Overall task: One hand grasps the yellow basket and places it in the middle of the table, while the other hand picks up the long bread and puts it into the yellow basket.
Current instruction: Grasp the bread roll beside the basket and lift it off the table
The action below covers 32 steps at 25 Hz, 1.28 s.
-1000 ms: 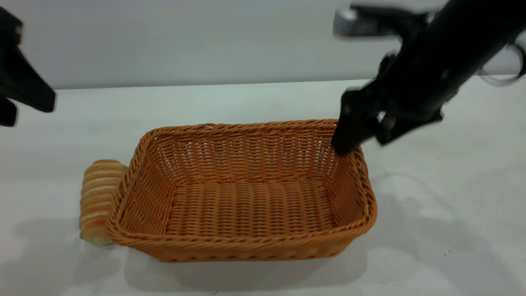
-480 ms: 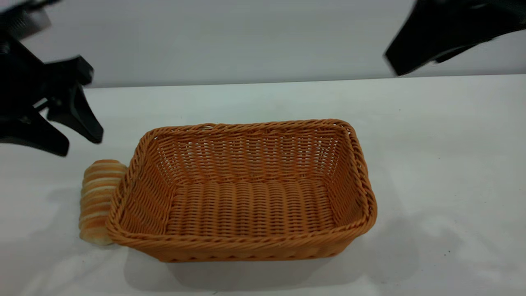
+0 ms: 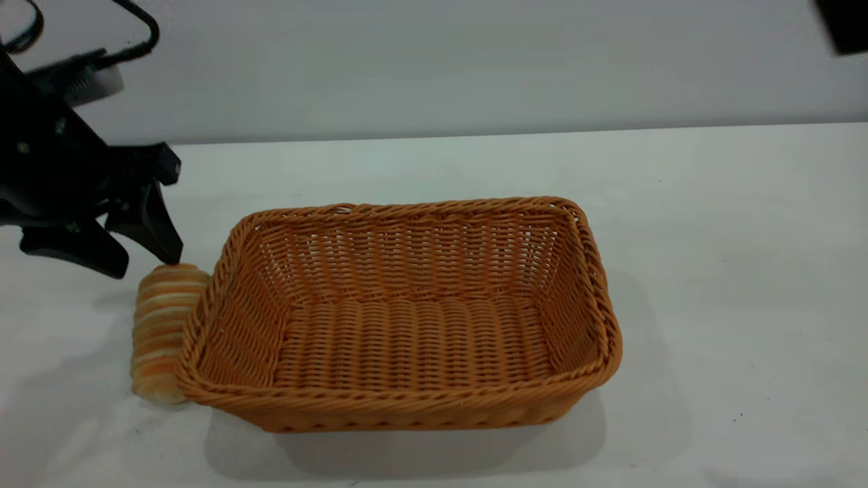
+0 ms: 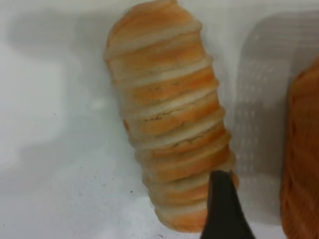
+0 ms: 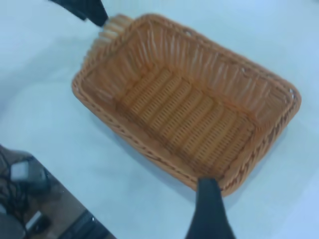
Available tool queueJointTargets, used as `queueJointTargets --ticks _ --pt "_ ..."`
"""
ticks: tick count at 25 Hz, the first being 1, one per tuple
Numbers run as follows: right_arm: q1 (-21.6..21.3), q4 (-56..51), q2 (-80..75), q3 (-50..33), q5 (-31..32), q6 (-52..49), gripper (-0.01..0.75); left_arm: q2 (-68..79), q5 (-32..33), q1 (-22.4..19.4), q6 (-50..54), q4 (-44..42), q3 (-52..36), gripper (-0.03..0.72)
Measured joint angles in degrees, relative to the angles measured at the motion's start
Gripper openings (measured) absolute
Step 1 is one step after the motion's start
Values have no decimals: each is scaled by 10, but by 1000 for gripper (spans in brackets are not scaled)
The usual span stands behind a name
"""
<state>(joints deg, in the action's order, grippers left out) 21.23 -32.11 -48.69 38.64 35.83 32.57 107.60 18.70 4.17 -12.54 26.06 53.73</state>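
Hiding the long bread (image 3: 163,332) partly, the yellow basket (image 3: 400,407) adjoins the spread left claw (image 3: 146,261).

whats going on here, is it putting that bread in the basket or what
Not yet. The yellow basket sits empty in the middle of the table, and nothing holds it. The long bread lies on the table right against the basket's left end. The left gripper is at the bread's far end with its fingers spread, one fingertip right at the loaf, so a grasp looks likely next. The right arm is up at the top right corner, away from the basket.
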Motion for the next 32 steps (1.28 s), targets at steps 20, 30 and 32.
queueJointTargets --ticks 20,30,32 --pt "0 12 36 -2 41 -19 546 115 -66 -34 22 -1 5 523" --pt "0 12 36 -2 41 -19 546 149 -79 -10 22 21 35 375" --pt "0 12 36 -2 41 -20 546 149 -82 -9 18 21 38 247"
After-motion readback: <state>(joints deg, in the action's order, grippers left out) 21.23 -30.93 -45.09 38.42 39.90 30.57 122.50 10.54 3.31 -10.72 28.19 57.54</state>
